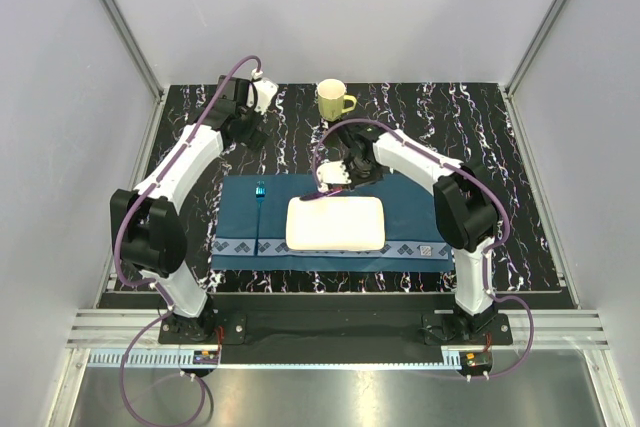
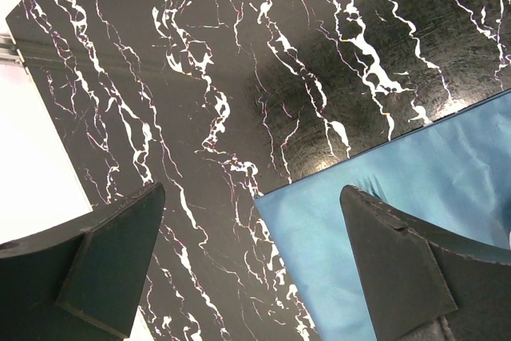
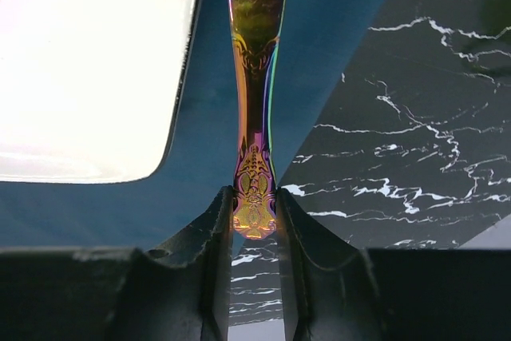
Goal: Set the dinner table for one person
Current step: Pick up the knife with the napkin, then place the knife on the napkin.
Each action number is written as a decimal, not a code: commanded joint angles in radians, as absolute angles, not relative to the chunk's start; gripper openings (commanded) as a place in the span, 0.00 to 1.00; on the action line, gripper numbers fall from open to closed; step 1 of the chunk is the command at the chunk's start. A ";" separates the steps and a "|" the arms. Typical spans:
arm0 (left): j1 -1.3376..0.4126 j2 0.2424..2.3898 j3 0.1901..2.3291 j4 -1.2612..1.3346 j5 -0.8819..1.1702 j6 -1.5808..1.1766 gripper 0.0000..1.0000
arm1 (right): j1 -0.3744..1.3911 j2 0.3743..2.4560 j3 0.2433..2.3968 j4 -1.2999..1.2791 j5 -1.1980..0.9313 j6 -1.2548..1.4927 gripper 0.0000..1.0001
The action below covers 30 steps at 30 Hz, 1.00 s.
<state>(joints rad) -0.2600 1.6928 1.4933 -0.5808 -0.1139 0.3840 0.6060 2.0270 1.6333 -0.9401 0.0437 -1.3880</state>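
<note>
Centrally, the dinner table (image 1: 500,167), a wide rect. black slab w/ white marble-like veins, fills the enclosure floor in the top view. A dark blue cloth placemat (image 1: 410,217), w/ a pale geometric band along its near edge, lies at mid-table. On it sits a white rect. plate (image 1: 336,223) w/ rounded corners and a glossy face. A blue fork (image 1: 260,193) lies on the mat's left part, apart from the plate. A yellow-green mug (image 1: 333,99) stands upright on bare tabletop beyond the mat, handle to the right.

Right gripper (image 3: 254,205): black fingers pinched onto the end of a utensil handle (image 3: 255,77), iridescent metal (gold, purple, green) w/ embossed ornament. The handle runs beside the plate's edge, over the mat. Utensil type cannot be told, since its head is out of the wrist view.

Left gripper (image 2: 251,197): fingers spread wide, nothing between them, above the tabletop by the mat's corner, at the far-left part of the table.
</note>
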 commanded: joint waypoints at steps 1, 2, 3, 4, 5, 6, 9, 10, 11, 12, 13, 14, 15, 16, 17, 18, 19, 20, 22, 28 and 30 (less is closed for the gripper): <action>-0.255 1.697 1.536 -0.545 -0.097 0.365 0.99 | 0.600 1.959 1.693 -0.953 0.060 -1.304 0.00; -0.255 1.694 1.532 -0.546 -0.097 0.367 0.99 | 0.600 1.959 1.709 -0.960 0.061 -1.287 0.00; -0.255 1.692 1.529 -0.546 -0.097 0.364 0.99 | 0.597 1.960 1.721 -0.972 0.060 -1.248 0.00; -0.255 1.690 1.526 -0.546 -0.097 0.362 0.99 | 0.594 1.963 1.732 -0.989 0.057 -1.221 0.00; -0.253 1.683 1.519 -0.546 -0.097 0.362 0.99 | 0.591 1.968 1.762 -1.003 0.060 -1.195 0.00; -0.255 1.680 1.514 -0.548 -0.098 0.361 0.99 | 0.586 1.971 1.779 -1.020 0.055 -1.140 0.00; -0.255 1.663 1.499 -0.546 -0.097 0.357 0.99 | 0.557 1.979 1.833 -1.060 0.046 -1.005 0.00; -0.255 1.658 1.493 -0.546 -0.097 0.357 0.99 | 0.542 1.977 1.850 -1.080 0.043 -0.970 0.00; -0.255 1.649 1.490 -0.546 -0.097 0.357 0.99 | 0.534 1.976 1.853 -1.088 0.044 -0.936 0.00; -0.255 1.646 1.486 -0.546 -0.100 0.357 0.99 | 0.528 1.965 1.850 -1.092 0.052 -0.873 0.00; -0.253 1.641 1.483 -0.546 -0.103 0.359 0.99 | 0.513 1.954 1.838 -1.095 0.057 -0.842 0.00; -0.255 1.635 1.480 -0.546 -0.104 0.359 0.99 | 0.502 1.944 1.829 -1.094 0.055 -0.810 0.00; -0.255 1.632 1.479 -0.546 -0.107 0.362 0.99 | 0.494 1.925 1.821 -1.094 0.054 -0.743 0.00; -0.255 1.629 1.474 -0.546 -0.109 0.364 0.99 | 0.485 1.916 1.800 -1.094 0.057 -0.708 0.00; -0.255 1.625 1.473 -0.549 -0.110 0.367 0.99 | 0.468 1.908 1.787 -1.094 0.058 -0.671 0.00; -0.255 1.618 1.471 -0.551 -0.113 0.367 0.99 | 0.459 1.890 1.775 -1.094 0.052 -0.599 0.00; -0.255 1.615 1.467 -0.551 -0.115 0.368 0.99 | 0.453 1.884 1.752 -1.089 0.043 -0.562 0.00; -0.255 1.608 1.465 -0.554 -0.117 0.368 0.99 | 0.439 1.876 1.741 -1.088 0.044 -0.520 0.00; -0.255 1.597 1.457 -0.558 -0.120 0.364 0.99 | 0.423 1.850 1.712 -1.074 0.026 -0.387 0.00; -0.255 1.575 1.439 -0.581 -0.132 0.360 0.99 | 0.394 1.720 1.565 -1.002 0.023 -0.217 0.00; -0.255 1.572 1.434 -0.584 -0.147 0.368 0.99 | 0.376 1.678 1.540 -1.003 0.002 -0.146 0.00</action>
